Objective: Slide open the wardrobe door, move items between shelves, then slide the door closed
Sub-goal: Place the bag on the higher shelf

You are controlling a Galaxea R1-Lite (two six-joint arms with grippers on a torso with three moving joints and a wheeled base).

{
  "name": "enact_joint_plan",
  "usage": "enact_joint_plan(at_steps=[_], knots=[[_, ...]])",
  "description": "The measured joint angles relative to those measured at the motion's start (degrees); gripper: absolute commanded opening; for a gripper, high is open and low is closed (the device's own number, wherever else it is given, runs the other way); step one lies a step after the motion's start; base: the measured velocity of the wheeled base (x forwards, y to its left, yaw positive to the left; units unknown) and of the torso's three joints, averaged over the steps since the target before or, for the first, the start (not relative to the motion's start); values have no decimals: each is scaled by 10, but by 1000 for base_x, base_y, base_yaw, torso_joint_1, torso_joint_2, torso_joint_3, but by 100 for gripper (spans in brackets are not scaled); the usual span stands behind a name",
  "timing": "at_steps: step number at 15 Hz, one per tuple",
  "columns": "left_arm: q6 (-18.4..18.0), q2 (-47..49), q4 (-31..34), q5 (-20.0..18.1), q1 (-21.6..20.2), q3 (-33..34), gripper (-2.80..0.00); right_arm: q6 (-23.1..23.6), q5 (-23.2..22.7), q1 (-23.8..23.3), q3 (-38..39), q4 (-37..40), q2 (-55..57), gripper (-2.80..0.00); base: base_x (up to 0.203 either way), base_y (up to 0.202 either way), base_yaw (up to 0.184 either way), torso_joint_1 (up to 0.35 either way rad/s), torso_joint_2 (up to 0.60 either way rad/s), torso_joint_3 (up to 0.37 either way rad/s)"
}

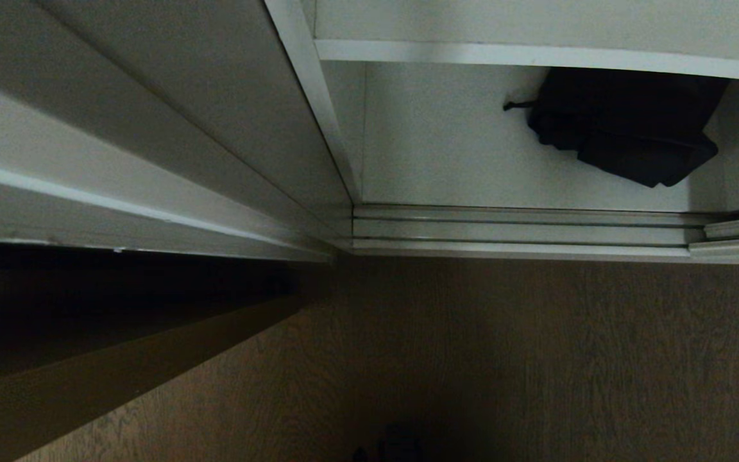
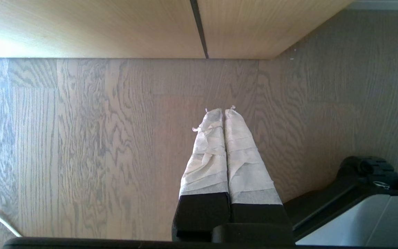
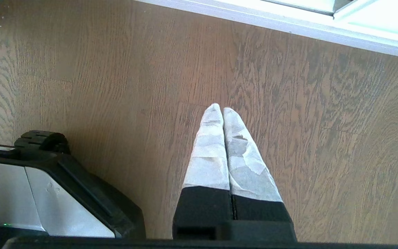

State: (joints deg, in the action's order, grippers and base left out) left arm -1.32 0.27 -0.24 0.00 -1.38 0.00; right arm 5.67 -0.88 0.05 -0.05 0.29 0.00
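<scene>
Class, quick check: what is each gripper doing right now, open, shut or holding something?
Left gripper: shut, holding nothing, above the wood floor.
Right gripper: shut, holding nothing.

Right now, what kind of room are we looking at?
Probably a bedroom or dressing area at home: a white wardrobe with shelves, sliding-door tracks at its foot, a black fabric item stored inside, and wood-grain flooring.

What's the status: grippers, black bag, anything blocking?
Left gripper and right gripper shut, empty, above the floor. Black bag on bottom shelf, wardrobe open. Nothing blocking.
</scene>
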Motion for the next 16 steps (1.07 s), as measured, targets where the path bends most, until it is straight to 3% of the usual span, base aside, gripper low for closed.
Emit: enact_joint_plan(at_steps=[6, 10, 12, 16], knots=[[0, 0, 0, 0, 0, 0, -280, 5, 1, 0, -8, 13, 0, -280, 0, 0, 0, 0, 0, 0], [0, 0, 0, 0, 0, 0, -280, -21, 4, 7, -111, 44, 66, -280, 0, 0, 0, 0, 0, 0], [1, 0, 0, 0, 0, 0, -280, -33, 11, 36, -153, 54, 123, -280, 0, 0, 0, 0, 0, 0], [1, 0, 0, 0, 0, 0, -280, -11, 32, 98, -182, 57, 226, -280, 0, 0, 0, 0, 0, 0]])
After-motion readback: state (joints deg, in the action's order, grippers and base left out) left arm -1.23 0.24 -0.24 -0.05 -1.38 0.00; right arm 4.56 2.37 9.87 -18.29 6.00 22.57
